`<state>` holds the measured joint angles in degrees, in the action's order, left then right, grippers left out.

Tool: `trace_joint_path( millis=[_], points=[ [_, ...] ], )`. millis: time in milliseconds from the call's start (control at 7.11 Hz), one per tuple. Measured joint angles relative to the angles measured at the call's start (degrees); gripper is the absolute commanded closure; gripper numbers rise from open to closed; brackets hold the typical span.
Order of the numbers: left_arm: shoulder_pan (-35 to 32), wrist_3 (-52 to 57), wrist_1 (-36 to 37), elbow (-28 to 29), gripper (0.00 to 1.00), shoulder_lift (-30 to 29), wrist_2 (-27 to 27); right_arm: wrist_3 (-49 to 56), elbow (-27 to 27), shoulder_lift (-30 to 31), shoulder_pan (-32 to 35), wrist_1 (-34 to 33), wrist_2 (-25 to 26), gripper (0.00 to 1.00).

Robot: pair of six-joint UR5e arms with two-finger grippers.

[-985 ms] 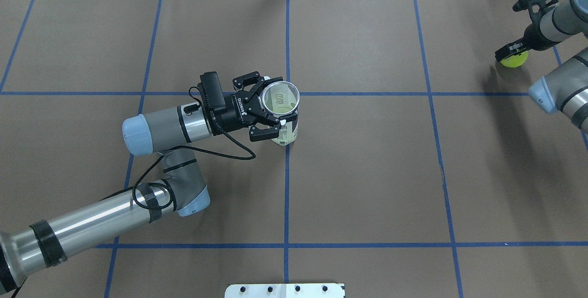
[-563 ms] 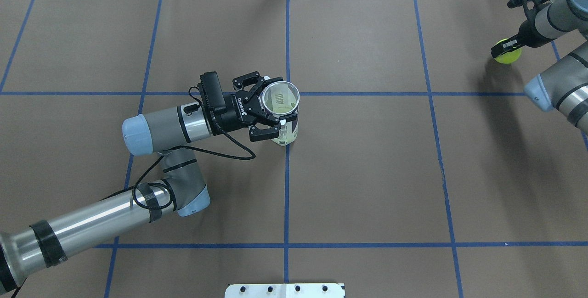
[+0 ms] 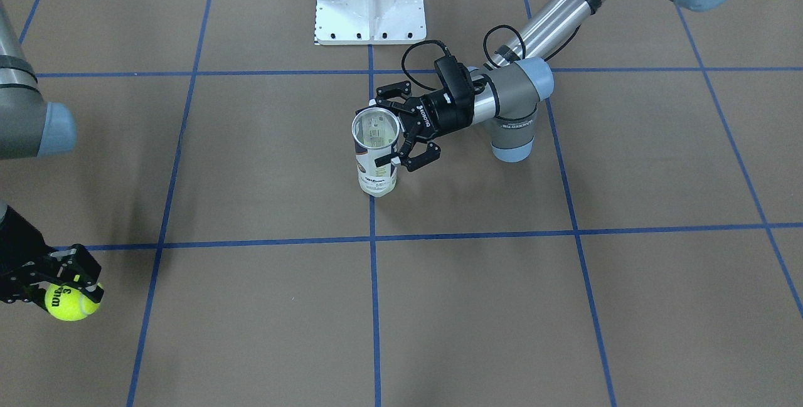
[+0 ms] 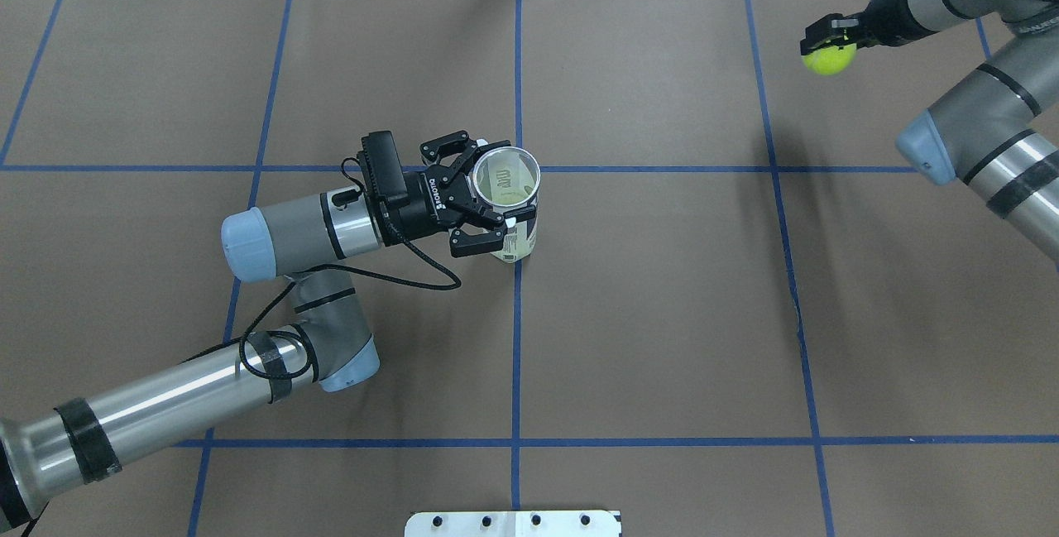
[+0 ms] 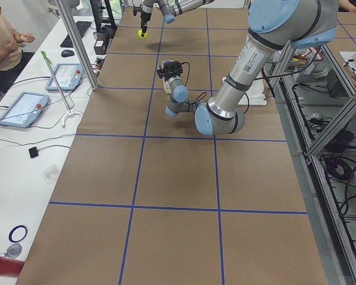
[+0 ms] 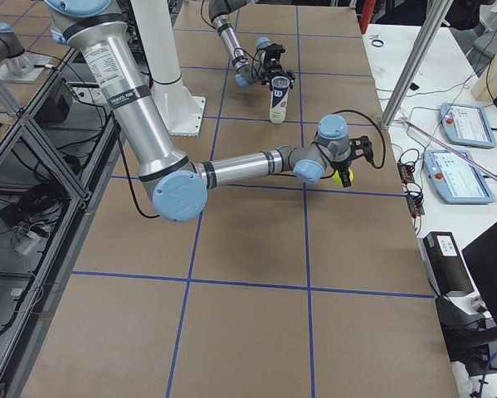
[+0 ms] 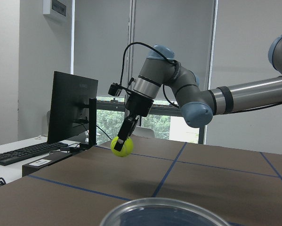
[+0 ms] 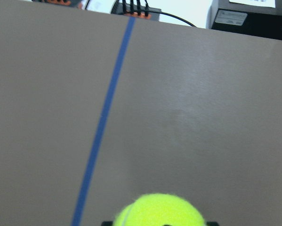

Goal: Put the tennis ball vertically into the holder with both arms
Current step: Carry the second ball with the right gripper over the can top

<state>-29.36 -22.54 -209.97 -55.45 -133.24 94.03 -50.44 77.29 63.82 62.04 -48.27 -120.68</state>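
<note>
Now, the left gripper is open round the holder just under its metal rim, one black finger on each side. The can stands upright between those fingers on the table, mouth open to the ceiling, its foot beside a crossing of the blue tape lines. Over on the other side, the right gripper points downward and pinches the tennis ball between its fingertips. The ball hangs directly beneath that claw, clear of the brown paper, and the left wrist view shows its shadow on the surface below. From the front camera, black print with a "3" shows on the felt, facing away from the claw. Ball and holder are well apart — the right claw and its load hang far out to the side of the left claw, across open table, nowhere near the can's mouth.
</note>
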Motion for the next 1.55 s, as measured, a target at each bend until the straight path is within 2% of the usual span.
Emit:
trace_joint_path(
  millis=[141, 422, 844, 985, 1266, 1548],
  points=[
    [0.04, 0.03, 0.0, -0.01, 0.02, 0.0, -0.04, -8.51, 3.64, -1.41, -2.6, 0.12, 1.23, 1.0],
    [0.23, -0.04, 0.0, -0.04, 0.02, 0.0, -0.07, -22.98, 12.28, -3.62, -9.79, 0.07, 8.64, 1.0],
    [0.43, -0.05, 0.0, -0.07, 0.02, 0.0, -0.07, -35.24, 24.46, -6.06, -20.24, -0.57, 19.38, 1.0],
    [0.49, -0.05, 0.0, -0.07, 0.02, 0.0, -0.07, -36.21, 26.38, -7.02, -23.2, -1.95, 21.72, 1.0],
    [0.56, -0.05, 0.0, -0.02, 0.02, 0.0, -0.07, -36.44, 27.79, -10.0, -26.48, -10.25, 23.18, 1.0],
    [0.6, -0.05, 0.0, -0.01, 0.02, 0.0, -0.07, -35.97, 28.87, -10.88, -28.37, -17.03, 23.24, 0.9]
  ],
)
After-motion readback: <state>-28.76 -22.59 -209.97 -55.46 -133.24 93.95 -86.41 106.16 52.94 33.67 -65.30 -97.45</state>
